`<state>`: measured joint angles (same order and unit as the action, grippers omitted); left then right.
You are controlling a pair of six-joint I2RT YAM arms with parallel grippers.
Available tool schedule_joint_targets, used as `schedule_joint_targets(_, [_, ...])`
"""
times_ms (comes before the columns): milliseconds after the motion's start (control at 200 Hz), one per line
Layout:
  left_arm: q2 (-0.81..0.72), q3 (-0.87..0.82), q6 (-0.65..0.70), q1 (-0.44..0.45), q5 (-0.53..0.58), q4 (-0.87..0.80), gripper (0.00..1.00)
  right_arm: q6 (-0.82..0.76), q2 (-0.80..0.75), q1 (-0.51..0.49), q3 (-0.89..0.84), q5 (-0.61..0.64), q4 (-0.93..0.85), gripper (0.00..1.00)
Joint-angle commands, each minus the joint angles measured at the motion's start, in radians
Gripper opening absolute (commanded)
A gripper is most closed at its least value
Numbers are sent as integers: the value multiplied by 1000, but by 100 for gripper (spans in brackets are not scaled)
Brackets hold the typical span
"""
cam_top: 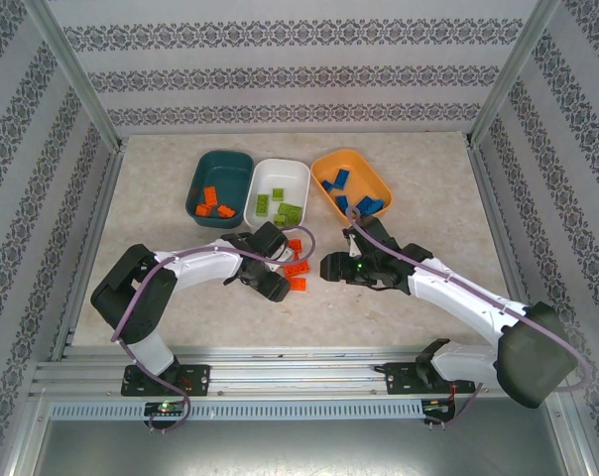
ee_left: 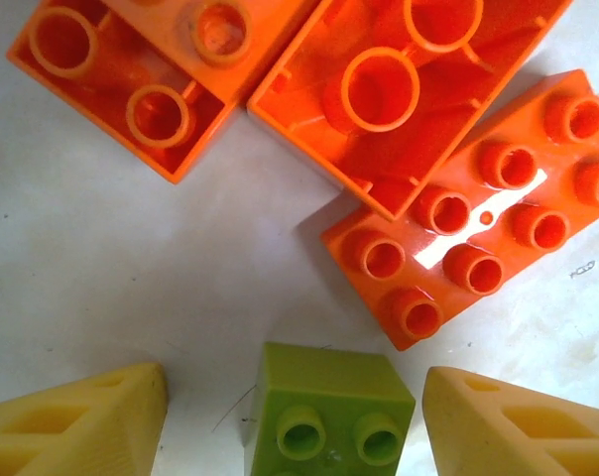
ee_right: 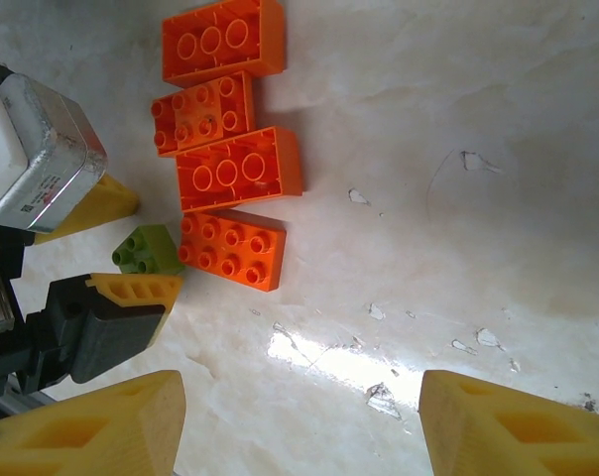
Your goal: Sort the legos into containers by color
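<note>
**Left jaws stand round a lime brick, short of the shallow, rounded-rectangle white plastic tray (cam_top: 290, 174)**

On the near side of the white tray and a little to its right, the right gripper (ee_right: 299, 426) hangs over the pale marbled tabletop (ee_right: 458, 198). Its ribbed yellow fingers (ee_right: 518, 426) stand wide apart with nothing between them.

Also on the near side of the white tray, slightly to its left, the left gripper (ee_left: 295, 431) sits low over the table. Its two yellow wedge fingers (ee_left: 81, 416) bracket a small lime-green studded plastic brick (ee_left: 329, 407), which rests studs-up on the tabletop. A strip of table shows between the brick and one finger. The other finger is just beside the brick, and I cannot tell if it touches. The jaws are partly open around the brick, not clamped on it.

Between that brick and the white tray lie four orange-red plastic bricks (ee_right: 232, 248) in a loose row. Two are studs-up and two show their hollow undersides. The nearest, studs-up, is just beside the lime brick.

The white tray itself holds several lime-green bricks (cam_top: 280, 206). Just beside it on the left is a dark teal plastic tray (cam_top: 225, 169) of like shape, with orange-red bricks (cam_top: 213, 203) inside. Just to the right of the white tray is an orange plastic tray (cam_top: 364, 167) holding blue bricks (cam_top: 339, 183).
</note>
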<state>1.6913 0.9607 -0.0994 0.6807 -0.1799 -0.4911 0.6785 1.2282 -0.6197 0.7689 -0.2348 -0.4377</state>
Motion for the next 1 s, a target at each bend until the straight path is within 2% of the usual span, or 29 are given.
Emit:
schedule_joint_targets(0, [-1, 4, -8, 13, -45, -30, 65, 15, 28, -12, 5, 20, -6, 64])
schedule_joint_targets(65, [8, 10, -8, 13, -50, -41, 63, 15, 41, -23, 15, 33, -14, 64])
schedule_joint_targets(280, [7, 10, -18, 13, -63, -68, 46, 18, 84, -64, 35, 70, -20, 64])
schedule_joint_targets(475, [-34, 6, -52, 11, -37, -107, 38, 21, 147, -105, 78, 110, -36, 65])
schedule_joint_targets(759, [-230, -32, -157, -48, 35, -165, 37, -17, 325, -192, 232, 166, -140, 70])
schedule_joint_targets(994, [-460, -57, -211, -204, 27, -211, 37, -36, 492, -270, 393, 224, -226, 80])
